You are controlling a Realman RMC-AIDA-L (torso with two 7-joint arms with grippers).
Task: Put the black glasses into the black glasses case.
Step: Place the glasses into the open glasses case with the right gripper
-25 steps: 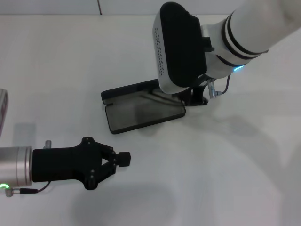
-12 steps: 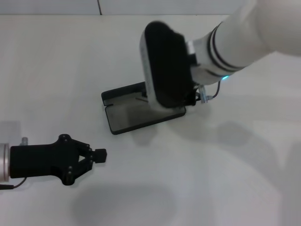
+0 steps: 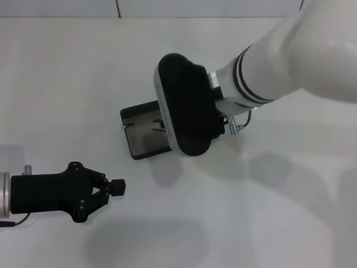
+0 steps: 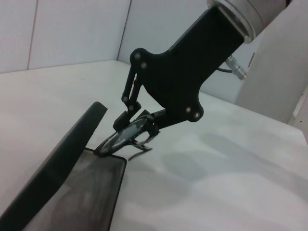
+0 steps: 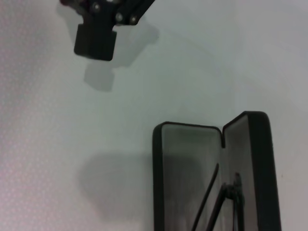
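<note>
The support surface is a flat, matte white table (image 3: 268,223). Resting directly on it is the black glasses case (image 3: 139,134), a rectangular hard-shell hinged case with rounded corners, lying open with its grey-lined tray facing up and its lid raised at the far side. Soft shadows fall on the surrounding tabletop.

A plain white table (image 3: 268,223) fills almost the whole head view, matte and evenly lit, with soft grey shadows lying on it. Beyond the table's far edge stands a pale grey panelled wall (image 4: 72,29), split by thin dark vertical seams. Another pale panel (image 4: 279,67) rises beside the table.
</note>
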